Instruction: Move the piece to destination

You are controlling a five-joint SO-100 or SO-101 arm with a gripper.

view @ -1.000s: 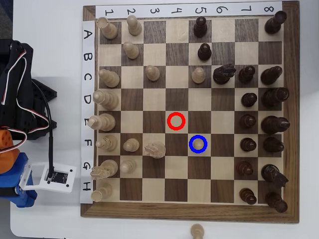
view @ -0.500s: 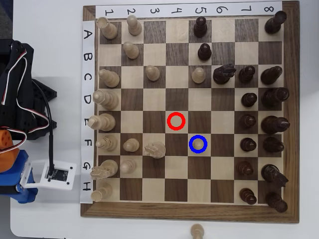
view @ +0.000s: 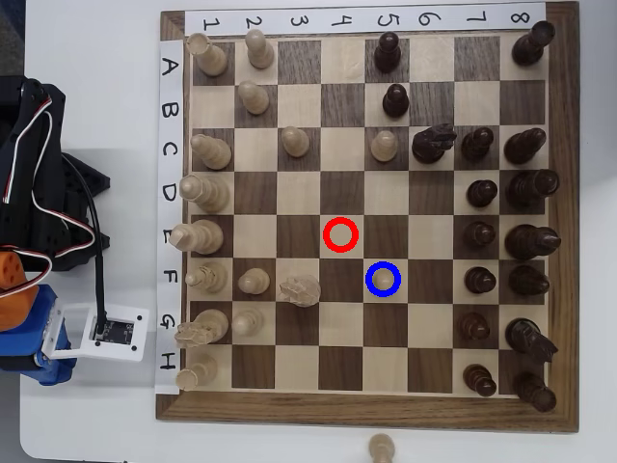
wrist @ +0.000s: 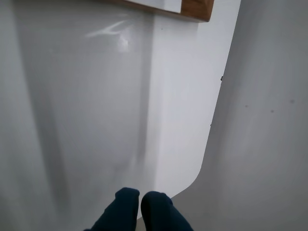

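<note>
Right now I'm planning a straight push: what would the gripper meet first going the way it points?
Probably the table top, almost at once: ahead of the gripper lies bare white table, then the chessboard's wooden corner. Depth is unclear.

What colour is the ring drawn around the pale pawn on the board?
Blue; the ring around the pawn shows best in the overhead view.

A hobby or lab robotics bench: a plain white desk (view: 106,58), a hand-labelled chessboard (view: 371,413), and an arm (view: 34,207) with exposed servo wires.
</note>
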